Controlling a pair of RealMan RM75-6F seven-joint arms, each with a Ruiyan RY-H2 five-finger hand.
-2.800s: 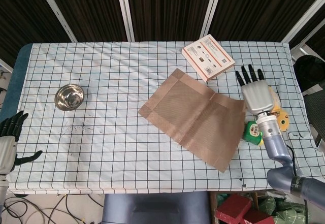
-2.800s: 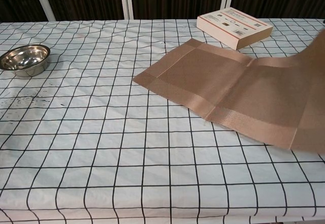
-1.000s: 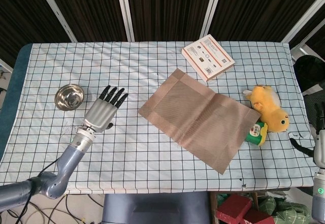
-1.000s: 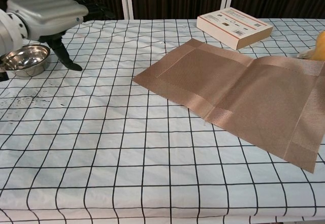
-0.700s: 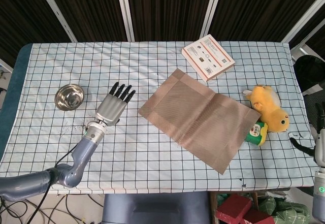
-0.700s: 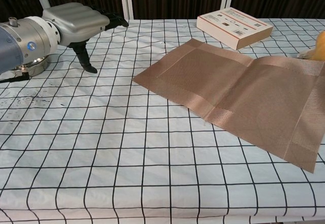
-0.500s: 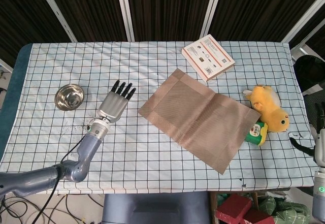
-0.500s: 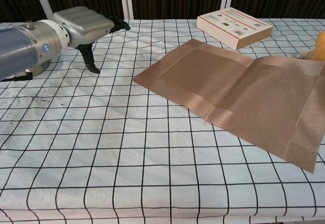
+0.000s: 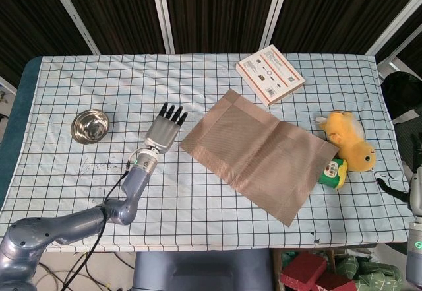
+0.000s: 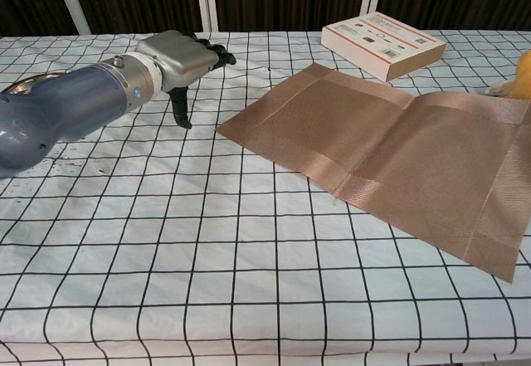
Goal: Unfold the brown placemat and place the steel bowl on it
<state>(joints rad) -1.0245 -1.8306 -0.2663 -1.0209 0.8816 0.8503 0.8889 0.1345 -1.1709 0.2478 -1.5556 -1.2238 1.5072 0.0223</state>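
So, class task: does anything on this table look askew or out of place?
The brown placemat lies skewed to the grid, its right edge riding up on the yellow plush toy. The steel bowl sits far left, off it.

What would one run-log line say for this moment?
placemat: unfolded | steel bowl: on table, untouched | left hand: open, beside placemat

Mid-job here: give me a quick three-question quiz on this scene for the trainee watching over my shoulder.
1. True or false: the steel bowl already sits on the brown placemat.
2. What does the left hand hold? A) the bowl B) nothing C) a placemat corner
3. Which object lies just beyond the placemat's far edge?

Key
1. False: the bowl sits on the tablecloth, apart from the placemat.
2. B: its fingers are extended, empty.
3. The white box.
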